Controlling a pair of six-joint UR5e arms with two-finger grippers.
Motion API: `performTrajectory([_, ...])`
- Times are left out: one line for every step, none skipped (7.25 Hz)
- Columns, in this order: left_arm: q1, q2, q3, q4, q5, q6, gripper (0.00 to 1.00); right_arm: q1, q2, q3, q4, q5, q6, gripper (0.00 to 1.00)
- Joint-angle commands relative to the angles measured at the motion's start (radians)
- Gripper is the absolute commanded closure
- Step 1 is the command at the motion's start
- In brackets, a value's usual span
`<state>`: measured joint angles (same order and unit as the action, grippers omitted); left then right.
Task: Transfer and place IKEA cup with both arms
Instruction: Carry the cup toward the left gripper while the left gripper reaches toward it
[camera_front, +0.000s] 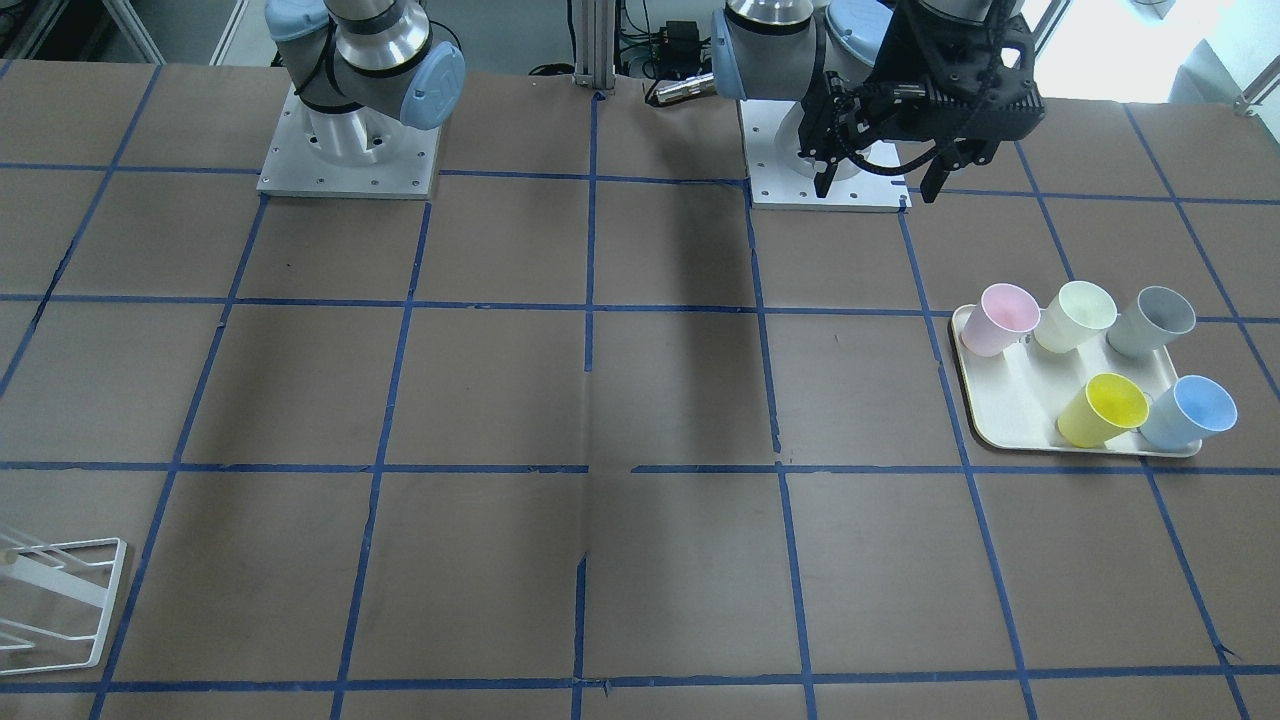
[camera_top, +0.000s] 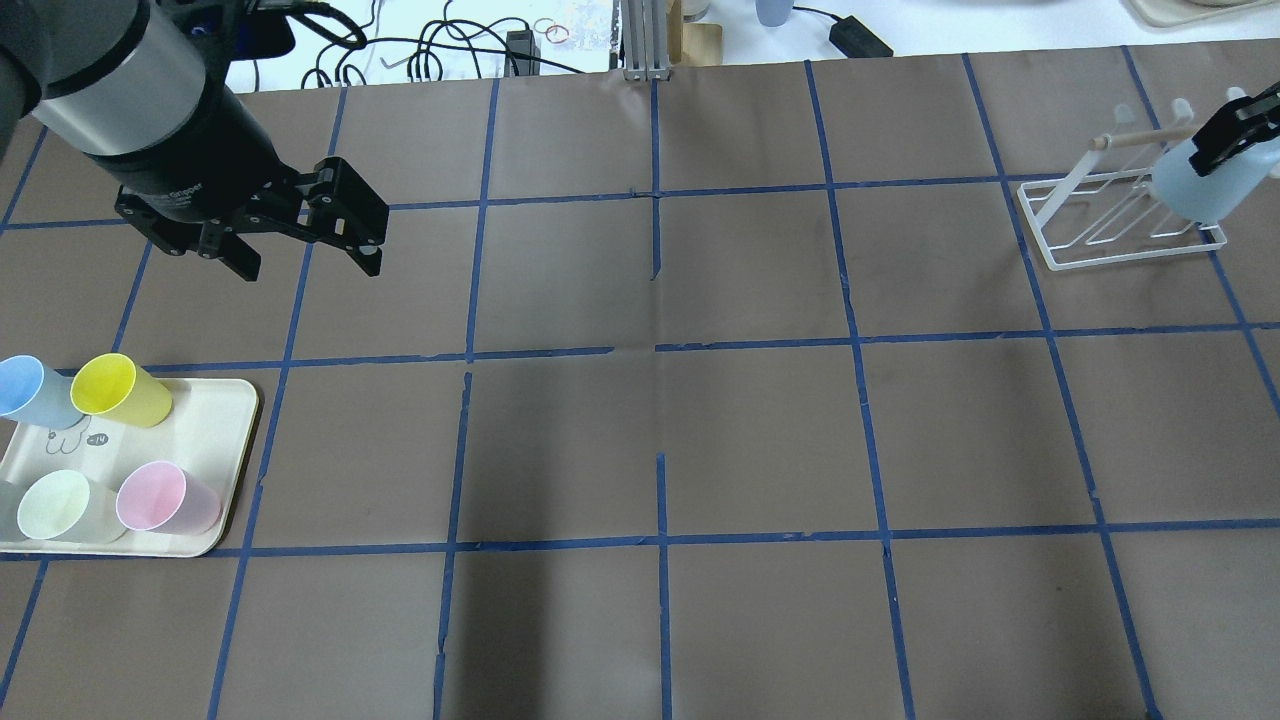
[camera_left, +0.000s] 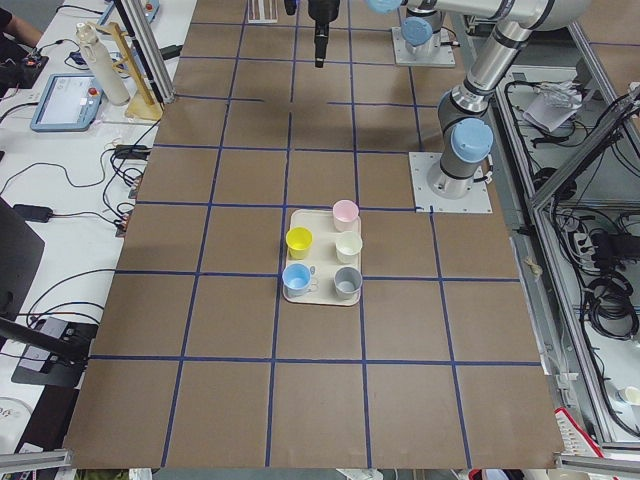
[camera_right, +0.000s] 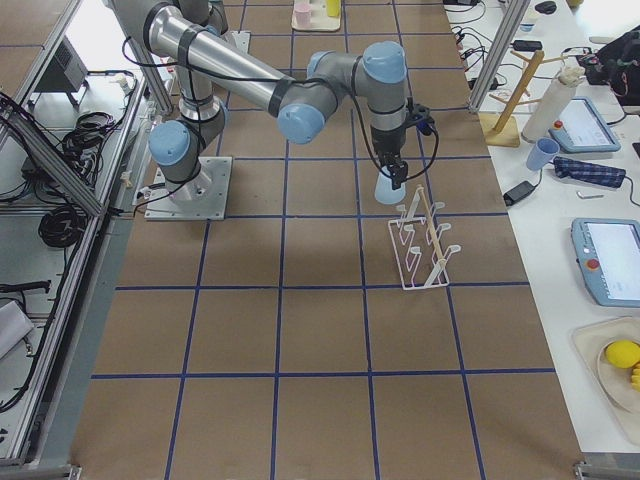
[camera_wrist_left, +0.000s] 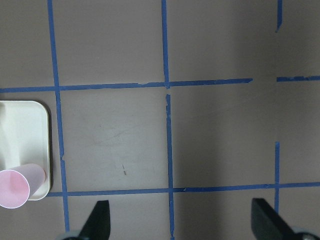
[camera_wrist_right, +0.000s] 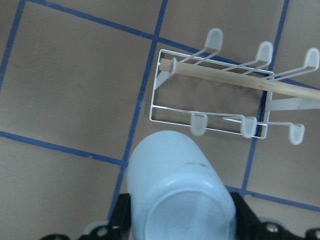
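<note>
While the right pincer (camera_top: 1232, 128) pinches the cup (camera_wrist_right: 180, 190) near its base, mouth pointing away, the rack (camera_wrist_right: 215, 85) stands just beyond and below it on the counter (camera_top: 760, 430). The left pincer (camera_top: 310, 268) hangs spread and empty, well apart from the right one, with the tray (camera_top: 215, 420) of five cups near it.

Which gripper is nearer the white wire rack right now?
Right. The right gripper, shut on the IKEA cup, is just beside the rack. The left gripper hangs open at the table's opposite end, near the tray of cups.
</note>
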<state>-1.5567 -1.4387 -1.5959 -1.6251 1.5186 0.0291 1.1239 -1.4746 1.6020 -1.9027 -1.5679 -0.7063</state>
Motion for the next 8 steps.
performTrajectory([0.024, 0.001, -0.006, -0.004, -0.085, 0.000, 0.00, 0.168, -0.079, 0.001, 0.134, 0.000, 0.352, 0.94])
performTrajectory([0.053, 0.001, -0.027, -0.019, -0.198, -0.001, 0.00, 0.262, -0.090, 0.003, 0.167, 0.000, 0.486, 0.94])
performTrajectory([0.108, 0.001, -0.045, -0.045, -0.294, 0.000, 0.00, 0.361, -0.092, 0.003, 0.183, 0.002, 0.649, 0.94])
performTrajectory([0.168, 0.003, -0.074, -0.088, -0.401, 0.002, 0.00, 0.460, -0.095, 0.007, 0.183, 0.005, 0.824, 0.94])
performTrajectory([0.200, 0.009, -0.108, -0.132, -0.540, 0.003, 0.00, 0.552, -0.098, 0.012, 0.192, 0.072, 0.906, 0.96])
performTrajectory([0.211, 0.011, -0.154, -0.136, -0.628, 0.032, 0.00, 0.572, -0.119, 0.013, 0.235, 0.218, 0.974, 1.00])
performTrajectory([0.237, 0.011, -0.217, -0.137, -0.682, 0.123, 0.00, 0.560, -0.127, 0.013, 0.264, 0.406, 0.981, 1.00])
performTrajectory([0.271, 0.020, -0.286, -0.139, -0.789, 0.161, 0.00, 0.559, -0.125, 0.012, 0.272, 0.556, 0.993, 1.00])
